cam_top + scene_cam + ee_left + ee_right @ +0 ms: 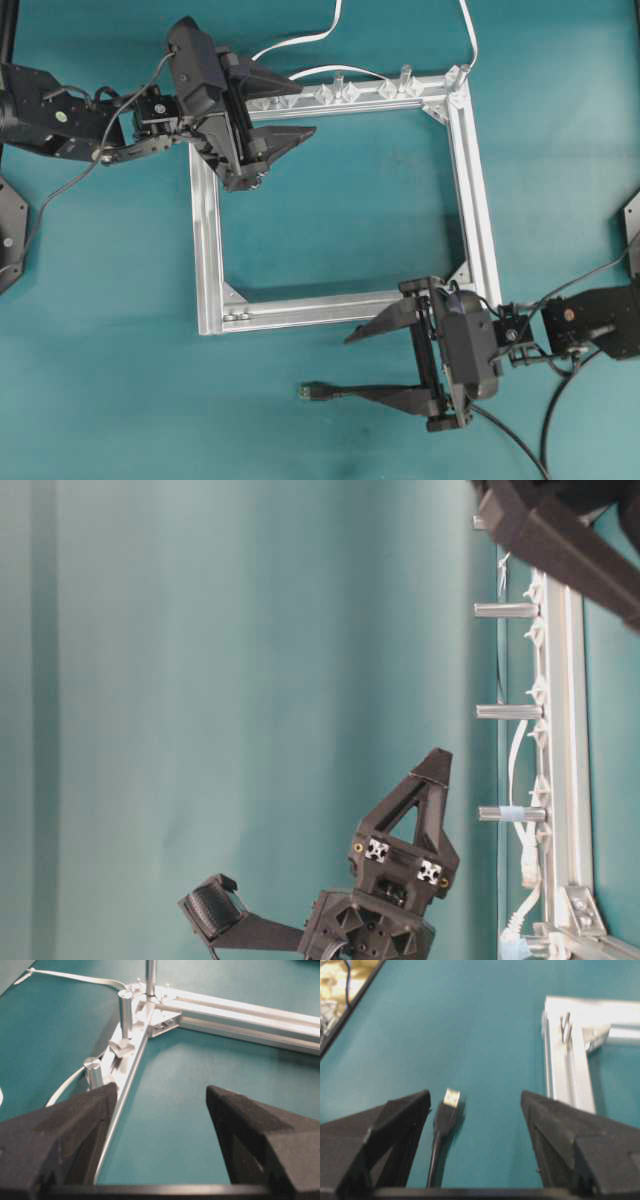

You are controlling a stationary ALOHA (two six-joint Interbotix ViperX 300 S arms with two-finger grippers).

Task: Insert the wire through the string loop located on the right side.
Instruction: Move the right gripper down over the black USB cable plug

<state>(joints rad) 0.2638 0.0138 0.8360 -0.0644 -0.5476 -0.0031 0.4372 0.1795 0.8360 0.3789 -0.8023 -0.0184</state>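
Teal table point(350, 430), bare inside silver frame point(482, 230) — both tools spread, wire point(312, 392) plug loose by right tool point(358, 364).

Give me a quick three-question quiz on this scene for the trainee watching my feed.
1. True or false: the right gripper is clamped on the wire's plug.
2. Where does the plug lie? A) inside the silver frame B) on the table outside the frame, below its bottom bar in the overhead view C) on top of the clear pegs
3. In the left wrist view, what do the fingers of the left gripper hold?

Key
1. False: the jaws stand wide open and the plug lies loose by one finger.
2. B
3. Nothing; the jaws are open over bare table beside the frame's bar.
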